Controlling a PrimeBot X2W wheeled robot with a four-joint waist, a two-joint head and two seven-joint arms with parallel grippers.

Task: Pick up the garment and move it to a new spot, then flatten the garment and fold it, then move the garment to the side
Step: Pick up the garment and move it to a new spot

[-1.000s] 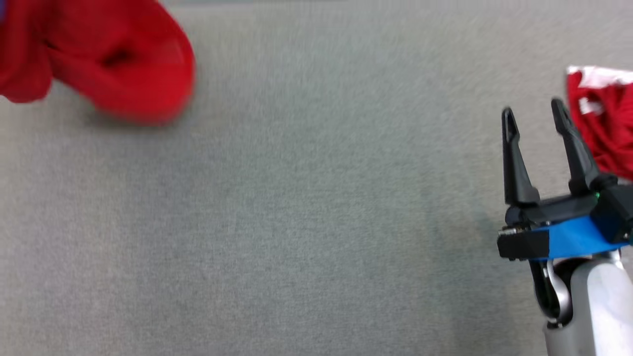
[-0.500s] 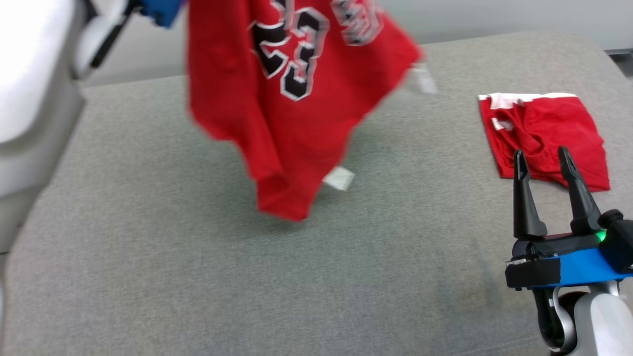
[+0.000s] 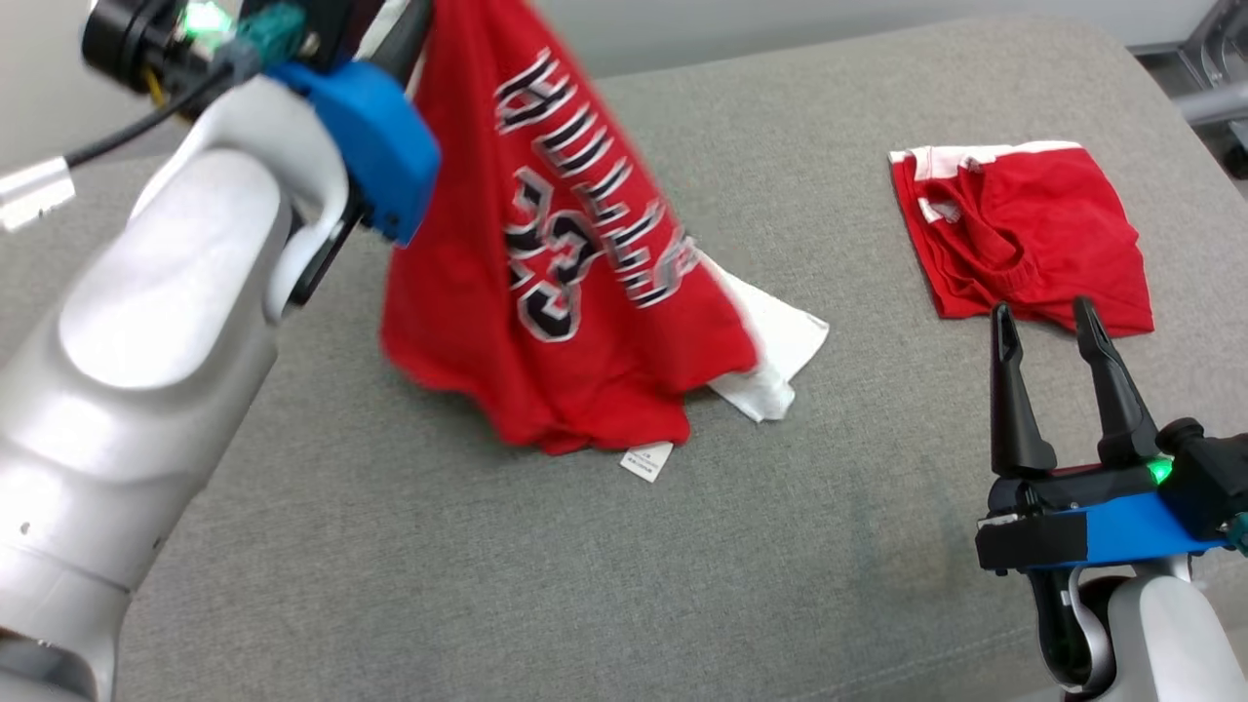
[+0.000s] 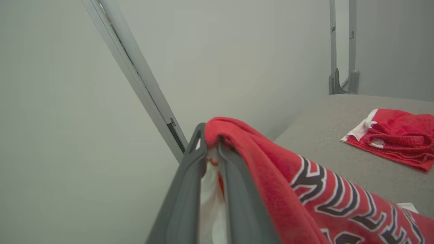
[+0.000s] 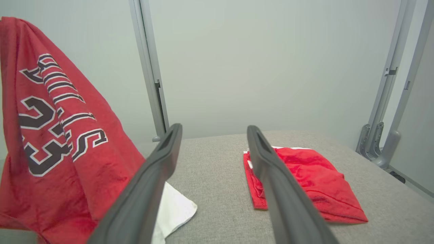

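The garment (image 3: 546,292) is showing as soft red cloth with a faintly fuzzy, matt nap. Whether its flat black-and-white lettering is printed or stitched cannot be told. Its white panel (image 3: 780,341) is looking like smooth matt cloth, and the small label (image 3: 646,460) like thin woven fabric. The table (image 3: 585,546) is wearing a grey, coarse-woven cover, dull and slightly rough. The second red garment (image 3: 1024,234) is reading as the same matt cloth with white trim. The left tool (image 4: 210,149) and the right tool (image 3: 1041,312) are presenting dark matt plastic. The left forearm (image 3: 166,322) is gleaming with a smooth, glossy pale shell, under a blue plastic collar (image 3: 375,146). The frame posts (image 5: 151,67) are looking like satin grey metal.
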